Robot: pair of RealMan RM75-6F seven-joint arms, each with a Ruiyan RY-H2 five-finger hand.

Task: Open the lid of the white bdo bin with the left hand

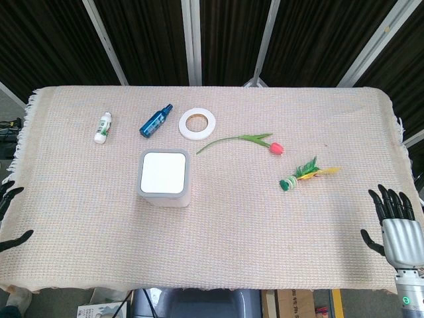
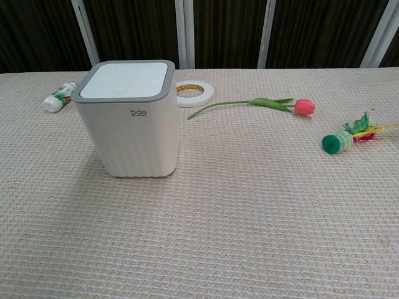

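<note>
Woven tablecloth (image 1: pixel 265 225): one bin (image 2: pixel 131 118), two bottles (image 1: pixel 102 127).

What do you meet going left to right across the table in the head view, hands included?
Left hand → white bottle → blue bottle → tape roll → tulip → shuttlecock → right hand. The bin overlaps the blue bottle's span, so it is left out.

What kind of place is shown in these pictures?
Probably a robot test bench, not a home: a cloth-covered table with a white bdo bin, an artificial tulip, and dark slatted panels behind.
</note>
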